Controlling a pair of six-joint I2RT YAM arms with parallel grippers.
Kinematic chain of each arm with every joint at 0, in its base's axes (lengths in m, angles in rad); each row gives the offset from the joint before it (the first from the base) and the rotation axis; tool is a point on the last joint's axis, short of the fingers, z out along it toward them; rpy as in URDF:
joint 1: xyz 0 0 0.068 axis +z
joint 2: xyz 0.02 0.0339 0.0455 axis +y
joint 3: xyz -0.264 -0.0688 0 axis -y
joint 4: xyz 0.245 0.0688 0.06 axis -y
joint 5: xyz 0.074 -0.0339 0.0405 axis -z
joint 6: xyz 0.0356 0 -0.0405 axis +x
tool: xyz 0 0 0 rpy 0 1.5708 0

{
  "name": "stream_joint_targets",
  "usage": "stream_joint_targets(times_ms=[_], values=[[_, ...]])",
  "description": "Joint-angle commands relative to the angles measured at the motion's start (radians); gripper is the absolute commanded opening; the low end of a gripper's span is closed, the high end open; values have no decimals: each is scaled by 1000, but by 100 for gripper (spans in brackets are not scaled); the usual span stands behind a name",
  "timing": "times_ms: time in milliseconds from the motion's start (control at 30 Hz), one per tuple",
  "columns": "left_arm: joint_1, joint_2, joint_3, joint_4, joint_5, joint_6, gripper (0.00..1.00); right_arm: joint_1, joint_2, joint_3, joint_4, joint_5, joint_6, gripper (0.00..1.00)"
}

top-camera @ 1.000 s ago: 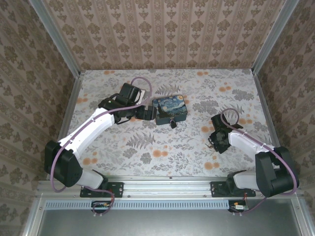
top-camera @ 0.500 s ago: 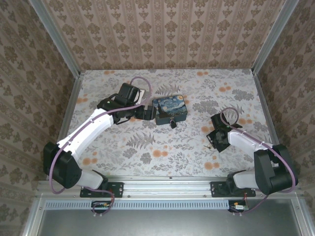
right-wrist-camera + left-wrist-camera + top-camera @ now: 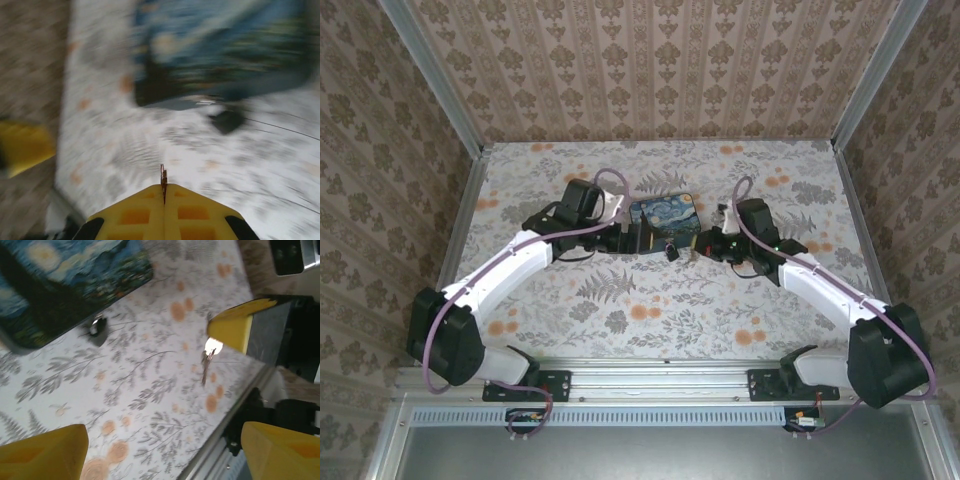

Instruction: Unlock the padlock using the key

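Just right of the box (image 3: 665,222), the right gripper (image 3: 164,189) pinches the key (image 3: 206,362), near the padlock (image 3: 672,250). The left gripper (image 3: 623,238) gapes empty at the box's left end.

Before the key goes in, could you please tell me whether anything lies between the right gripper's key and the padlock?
Nothing visible does. The right gripper, shut on the key, faces the padlock across bare patterned tabletop; the painted box sits just beyond the padlock, out of the path.
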Motion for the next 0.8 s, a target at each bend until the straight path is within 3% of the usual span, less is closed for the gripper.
stream_joint_targets(times_ms=[0, 200, 367, 433, 767], values=[[32, 0, -10, 147, 173, -55, 77, 8, 37, -3, 293, -323, -81, 0], [64, 1, -37, 205, 246, -58, 62, 21, 100, 33, 356, -455, -96, 0], [65, 5, -80, 242, 259, -77, 51, 22, 149, 76, 310, -405, -91, 0], [67, 6, -102, 258, 251, -81, 49, 35, 168, 86, 352, -458, -69, 0], [79, 18, -104, 383, 330, -144, 43, 62, 219, 162, 195, -476, -197, 0]])
